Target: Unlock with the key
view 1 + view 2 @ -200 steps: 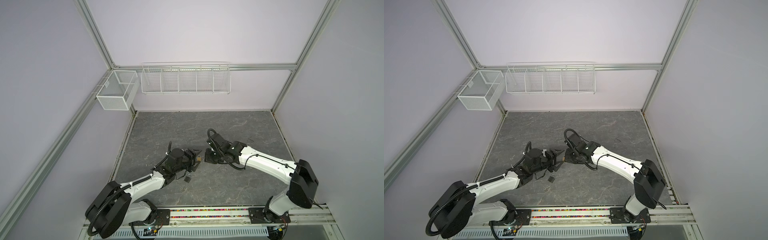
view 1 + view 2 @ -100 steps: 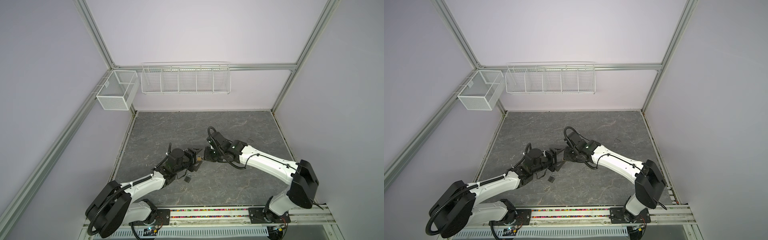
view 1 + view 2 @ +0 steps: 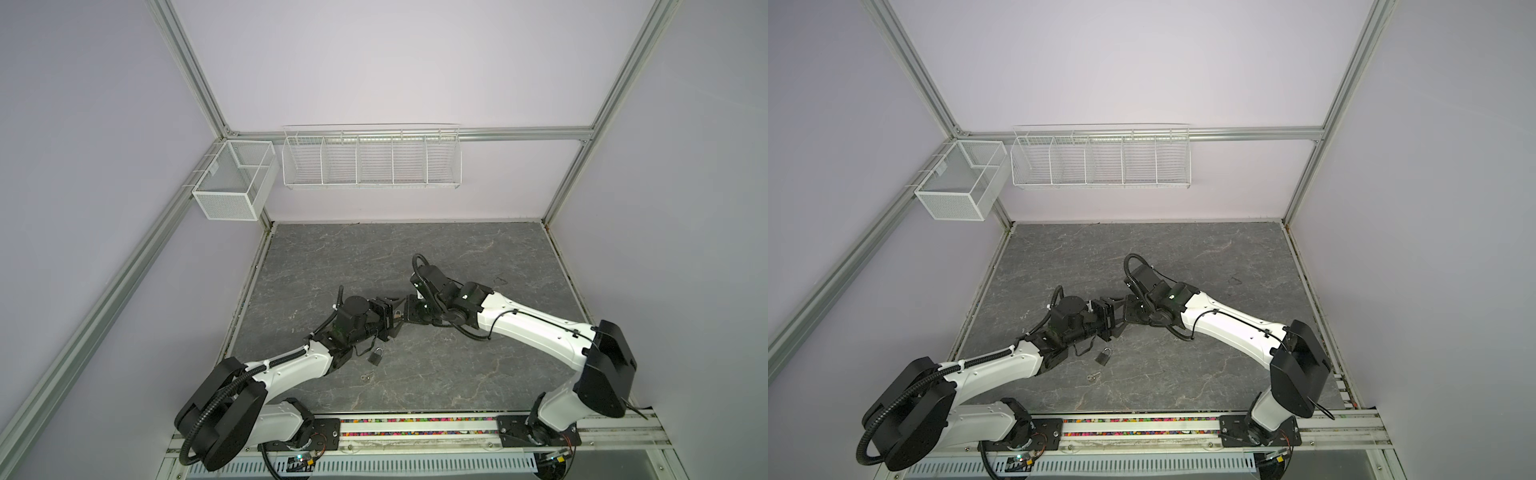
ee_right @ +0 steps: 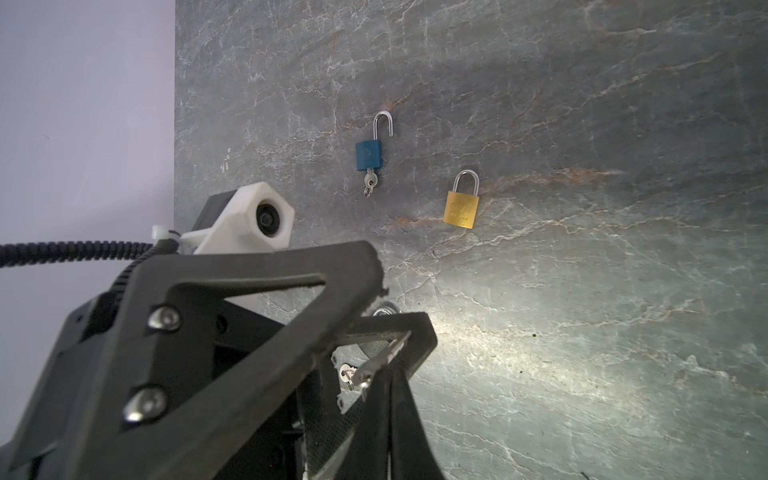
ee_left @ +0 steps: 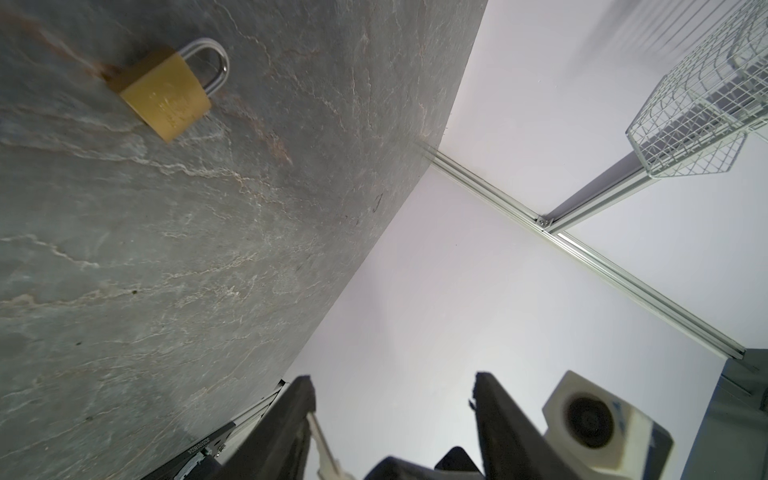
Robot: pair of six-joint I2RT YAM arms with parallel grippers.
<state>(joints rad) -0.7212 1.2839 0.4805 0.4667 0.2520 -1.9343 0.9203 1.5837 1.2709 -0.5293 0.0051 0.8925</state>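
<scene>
Grey marbled tabletop (image 4: 582, 332); brass padlock (image 4: 461, 203) lies flat, shackle closed, near blue padlock (image 4: 368, 154) with shackle open; right gripper (image 4: 388, 386) pinches key (image 4: 386, 353); left gripper (image 5: 392, 376) jaws spread, key blade between them.

Nothing cleanly readable. Stamped lettering on the brass padlock (image 4: 461, 210), centre right of the right wrist view: illegible. White printed code on a black part (image 5: 203, 446), lower left of the left wrist view: too small.

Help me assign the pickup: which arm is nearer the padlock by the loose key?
Left. The padlock lies beside the left arm's wrist; the right arm is farther, off to its right.
</scene>
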